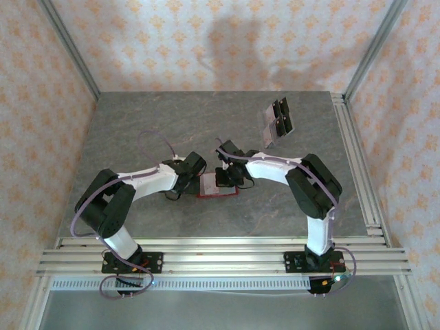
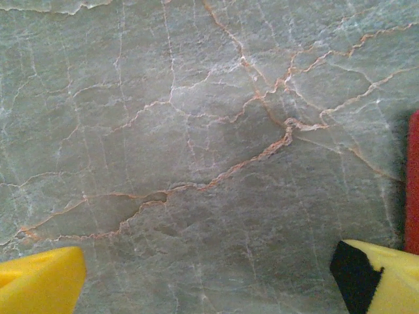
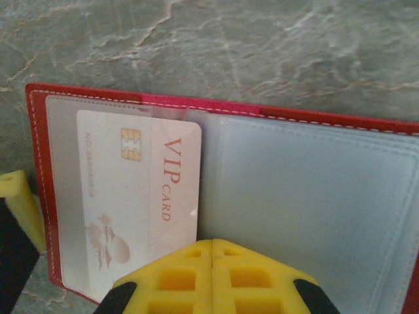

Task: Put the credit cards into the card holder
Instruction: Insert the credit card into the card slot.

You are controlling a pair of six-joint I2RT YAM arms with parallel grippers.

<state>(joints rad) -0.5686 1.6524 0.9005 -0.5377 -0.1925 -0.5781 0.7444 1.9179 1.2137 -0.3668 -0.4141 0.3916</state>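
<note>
Grey veined marble tabletop [image 1: 137, 130], floral-papered walls around. Red card holder [image 3: 314, 190] lies open at table centre, directly beneath right gripper [image 3: 211, 252]. Its yellow fingers are pressed together, nothing between them, tips over holder's middle; contact unclear. VIP card [image 3: 141, 190] sits in holder's left clear pocket. Left gripper [image 2: 209, 281] spread wide over bare marble, holder's red edge just beside one finger [image 2: 386, 275]. Remaining credit cards [image 1: 276, 122] far right, well apart from both grippers.

Finding the card holder [image 1: 216, 187] lying open on the bench [image 1: 137, 130], holding one credit card [image 3: 141, 203] inside; spotting more credit cards [image 1: 277, 122] lying behind, rightward.
</note>
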